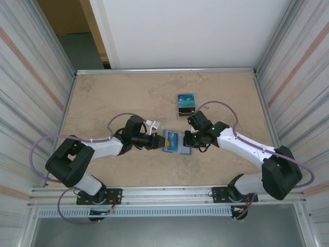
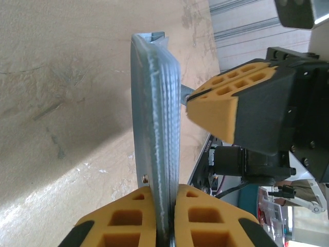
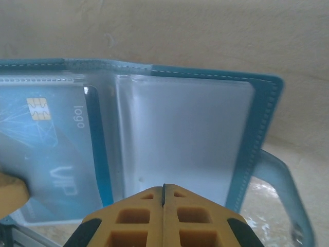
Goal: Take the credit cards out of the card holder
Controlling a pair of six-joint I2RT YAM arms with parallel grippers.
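Top view, bench [image 1: 113, 98]: tan marbled surface, both arms reaching in toward its middle.
Top view, card holder [image 1: 175, 143]: teal wallet, near the middle of the bench, between the two claws.
Top view, left claw [image 1: 158, 141]: at the card holder's left edge, clenched on it.
Top view, right claw [image 1: 189, 140]: at the card holder's right edge, low over it.
Top view, stand [image 1: 186, 104]: small dark-based stand with a blue-teal top, farther back, apart from the card holder.

Left wrist view, left claw [image 2: 165, 216]: orange pads clamped on the edge of the card holder [image 2: 154, 103], which is seen edge-on with its stacked leaves running away from the camera.
Left wrist view, right claw's finger [image 2: 213, 103]: an orange pad just beside the card holder's right face.

Right wrist view, right claw [image 3: 164, 206]: clenched, pads pressed together at the near edge of a clear sleeve [image 3: 180, 134]; whether a leaf is nipped between them cannot be told.
Right wrist view, card holder [image 3: 264, 103]: open, teal cover behind the sleeves, strap [image 3: 280, 175] hanging at the right.
Right wrist view, credit card [image 3: 51, 139]: blue, with a chip and the words "logo" and "VIP", inside the left sleeve.
Right wrist view, orange pad [image 3: 10, 193]: at the lower left, over the card's near corner.
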